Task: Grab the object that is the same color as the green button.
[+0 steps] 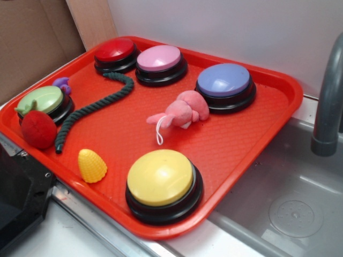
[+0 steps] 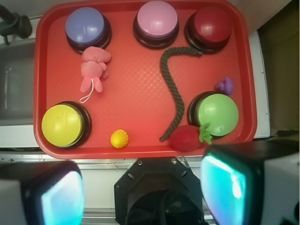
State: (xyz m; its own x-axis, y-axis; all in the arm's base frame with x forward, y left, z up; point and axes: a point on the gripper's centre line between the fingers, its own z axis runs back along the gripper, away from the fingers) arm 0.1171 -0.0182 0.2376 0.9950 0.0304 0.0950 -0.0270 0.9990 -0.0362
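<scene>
The dark green twisted rope [image 1: 91,110] lies wavy on the red tray [image 1: 230,134], running from the red button down to the fuzzy red strawberry [image 1: 38,129]. In the wrist view the rope [image 2: 174,89] curves between the red button and the strawberry [image 2: 186,138]. The pale lime-green button [image 1: 43,99] sits at the tray's left edge, beside the rope's lower end; it also shows in the wrist view [image 2: 217,114]. My gripper [image 2: 143,187] is open and empty, high above the tray's near edge, with its fingers [image 2: 51,192] wide apart. It is out of the exterior view.
On the tray are a yellow button [image 1: 161,176], red button [image 1: 114,50], pink button [image 1: 158,58], blue-purple button [image 1: 223,80], pink plush [image 1: 182,111], yellow corn toy [image 1: 91,165] and small purple toy [image 1: 62,83]. A sink [image 1: 289,203] and grey faucet [image 1: 327,107] lie right. The black robot base [image 1: 19,198] is front left.
</scene>
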